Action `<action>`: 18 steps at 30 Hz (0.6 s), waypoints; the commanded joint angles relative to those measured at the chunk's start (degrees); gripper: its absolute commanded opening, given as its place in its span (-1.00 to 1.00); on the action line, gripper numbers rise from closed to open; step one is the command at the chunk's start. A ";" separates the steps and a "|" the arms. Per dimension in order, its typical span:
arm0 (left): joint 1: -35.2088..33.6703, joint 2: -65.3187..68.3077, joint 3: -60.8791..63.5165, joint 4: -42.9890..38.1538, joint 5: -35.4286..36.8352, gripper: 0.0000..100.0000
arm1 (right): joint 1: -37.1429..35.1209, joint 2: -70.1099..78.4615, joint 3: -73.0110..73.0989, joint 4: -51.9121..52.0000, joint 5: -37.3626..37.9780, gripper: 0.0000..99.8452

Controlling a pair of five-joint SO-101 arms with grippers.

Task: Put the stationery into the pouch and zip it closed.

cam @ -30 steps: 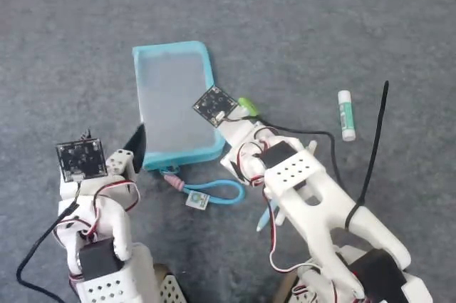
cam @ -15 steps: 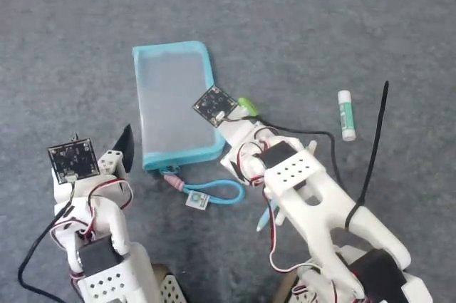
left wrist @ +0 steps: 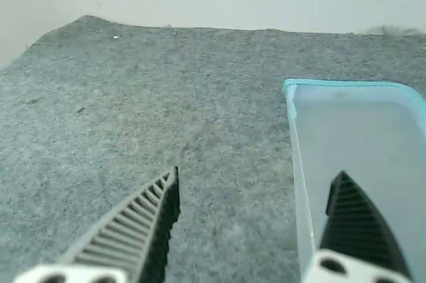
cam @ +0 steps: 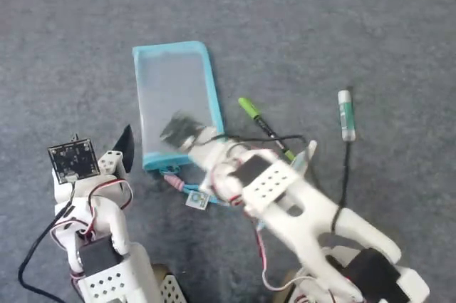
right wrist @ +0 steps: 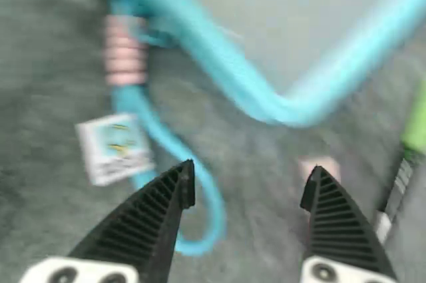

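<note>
High view: where does the pouch (cam: 173, 96) lie?

— Flat on the grey table (cam: 64, 53). A green pen (cam: 265, 126) lies just beside its long edge, and a glue stick (cam: 346, 116) is well apart.

— And each end effector?

— The left end effector (left wrist: 257, 173) hangs spread near the pouch's other long edge, holding nothing. The right end effector (right wrist: 251, 166) is spread too, above the teal strap (right wrist: 208, 220) and tag (right wrist: 113, 148) near the pouch's corner, with nothing between its fingers.
</note>
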 commanded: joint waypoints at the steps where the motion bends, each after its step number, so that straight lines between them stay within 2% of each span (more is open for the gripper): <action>1: -0.26 -1.23 -0.31 -1.93 0.44 -0.32 | -3.65 0.92 -6.24 0.75 2.11 -0.48; 12: -0.53 -1.23 -0.31 -1.76 0.44 -0.32 | -9.89 18.15 -20.22 0.40 2.02 -0.48; 16: -3.52 -1.23 -0.31 -2.11 0.35 -0.32 | -9.54 24.40 -25.41 0.66 1.85 -0.48; 18: -3.69 -1.23 -0.40 -2.11 0.44 -0.32 | -9.27 26.86 -28.04 0.48 -1.58 -0.48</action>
